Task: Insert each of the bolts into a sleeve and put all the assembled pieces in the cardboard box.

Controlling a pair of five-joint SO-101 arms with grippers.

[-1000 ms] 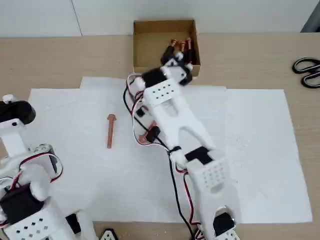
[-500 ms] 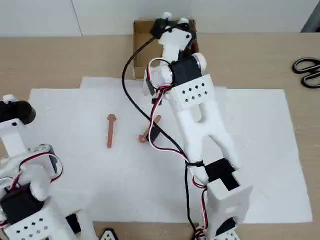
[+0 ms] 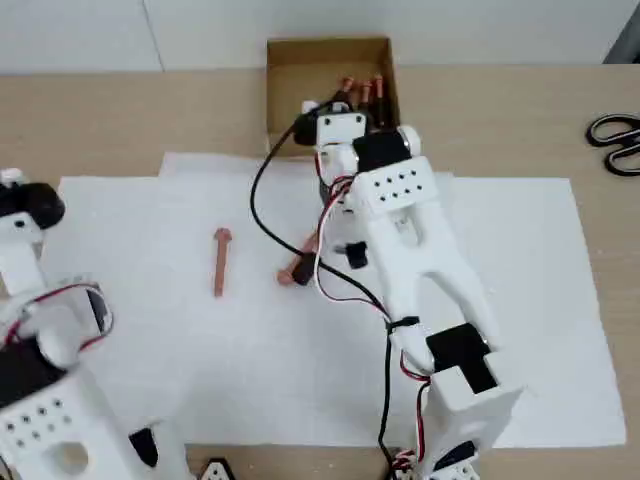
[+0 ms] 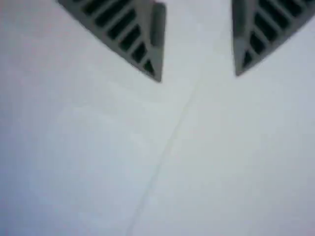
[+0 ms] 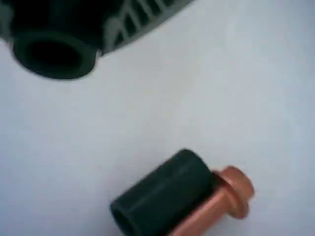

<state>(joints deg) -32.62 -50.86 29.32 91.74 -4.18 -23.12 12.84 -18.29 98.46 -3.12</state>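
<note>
The cardboard box (image 3: 290, 75) stands at the table's far edge and holds several copper bolts in black sleeves (image 3: 362, 92). A bare copper bolt (image 3: 221, 262) lies on the white paper (image 3: 520, 300). A second copper piece (image 3: 298, 265) lies beside the right arm's cables. In the right wrist view a black sleeve with a copper bolt head at one end (image 5: 170, 199) rests on the paper, and a dark tube end (image 5: 49, 51) sits close to the camera. My right gripper (image 3: 335, 135) hangs by the box's near edge. My left gripper (image 4: 197, 73) is open over bare paper.
Black scissors (image 3: 615, 140) lie on the wood at the far right. The left arm (image 3: 40, 340) stands at the near left corner. The right arm (image 3: 420, 280) and its cables (image 3: 270, 170) stretch across the middle of the paper.
The right gripper lifted out of the box, rose over its far side, then drew back to the box's near edge. The left arm shifted slightly.
</note>
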